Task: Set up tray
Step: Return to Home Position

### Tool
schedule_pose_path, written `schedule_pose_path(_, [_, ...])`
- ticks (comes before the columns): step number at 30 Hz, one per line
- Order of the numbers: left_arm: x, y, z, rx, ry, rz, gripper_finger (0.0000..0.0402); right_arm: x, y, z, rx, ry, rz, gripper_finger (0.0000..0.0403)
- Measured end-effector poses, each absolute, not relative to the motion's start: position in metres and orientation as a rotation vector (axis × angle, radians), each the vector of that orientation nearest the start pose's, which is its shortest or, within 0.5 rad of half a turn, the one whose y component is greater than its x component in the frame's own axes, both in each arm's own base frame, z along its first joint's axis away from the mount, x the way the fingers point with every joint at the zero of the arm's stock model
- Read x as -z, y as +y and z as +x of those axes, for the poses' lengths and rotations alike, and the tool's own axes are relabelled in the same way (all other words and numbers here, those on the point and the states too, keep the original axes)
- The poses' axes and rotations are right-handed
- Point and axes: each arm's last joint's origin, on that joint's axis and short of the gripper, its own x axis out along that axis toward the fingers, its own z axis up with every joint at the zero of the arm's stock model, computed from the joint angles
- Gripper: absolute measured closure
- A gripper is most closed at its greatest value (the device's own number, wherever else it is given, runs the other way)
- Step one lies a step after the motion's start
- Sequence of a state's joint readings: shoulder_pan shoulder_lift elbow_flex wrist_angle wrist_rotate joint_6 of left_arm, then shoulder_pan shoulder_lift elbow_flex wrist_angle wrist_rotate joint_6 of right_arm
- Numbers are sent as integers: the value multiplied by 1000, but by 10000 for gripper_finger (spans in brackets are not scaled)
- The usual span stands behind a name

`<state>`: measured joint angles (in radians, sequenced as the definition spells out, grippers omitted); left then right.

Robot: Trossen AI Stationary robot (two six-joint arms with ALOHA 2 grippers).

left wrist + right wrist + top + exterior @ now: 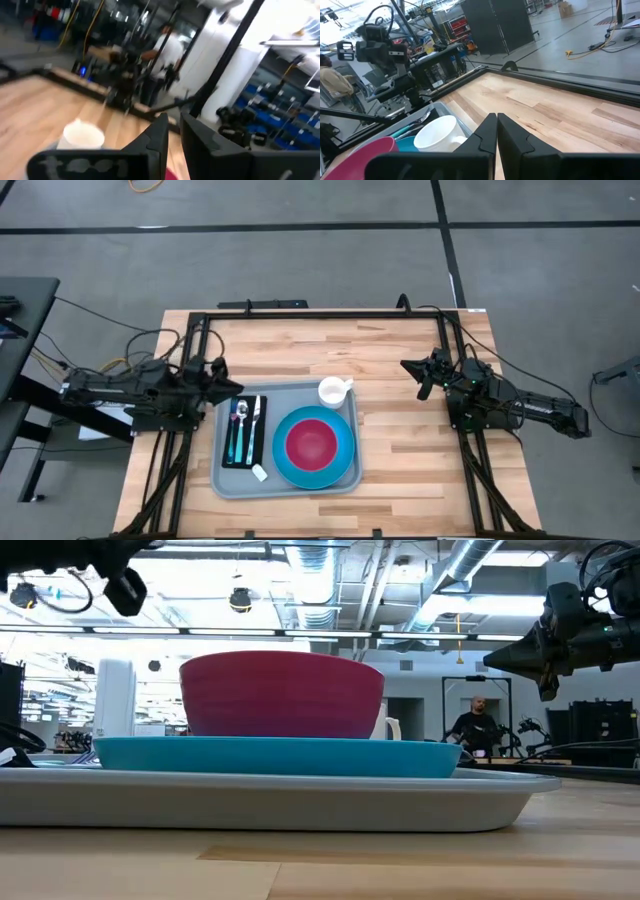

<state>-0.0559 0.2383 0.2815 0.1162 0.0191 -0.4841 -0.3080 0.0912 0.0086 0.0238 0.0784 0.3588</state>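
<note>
the tray looks fully set, and the left gripper and right gripper hang clenched, empty, either side.

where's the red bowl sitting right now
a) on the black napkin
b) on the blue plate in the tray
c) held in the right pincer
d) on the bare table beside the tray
b: in the high view the red bowl rests on the blue plate, which lies inside the tray; neither pincer holds it.
</note>
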Motion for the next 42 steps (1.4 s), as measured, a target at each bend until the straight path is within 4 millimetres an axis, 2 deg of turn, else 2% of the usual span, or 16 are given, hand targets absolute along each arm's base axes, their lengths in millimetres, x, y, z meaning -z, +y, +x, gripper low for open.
schedule_pose_path(10, [-230,-6,82,161,-332,-393,365,-161,-33,97,393,-11,361,397])
schedule_pose_path(18, [-208,-7,88,197,-367,-368,365,-161,-33,97,393,-10,361,398])
schedule_pose_path(21, [-206,-7,88,216,-391,-363,365,-161,-33,97,393,-11,361,398])
schedule_pose_path(34, [-174,-7,97,129,-69,-308,365,-161,-33,97,393,-11,361,398])
schedule_pose_path(42, [-170,-5,97,39,-35,-317,365,-161,-33,97,393,-10,361,398])
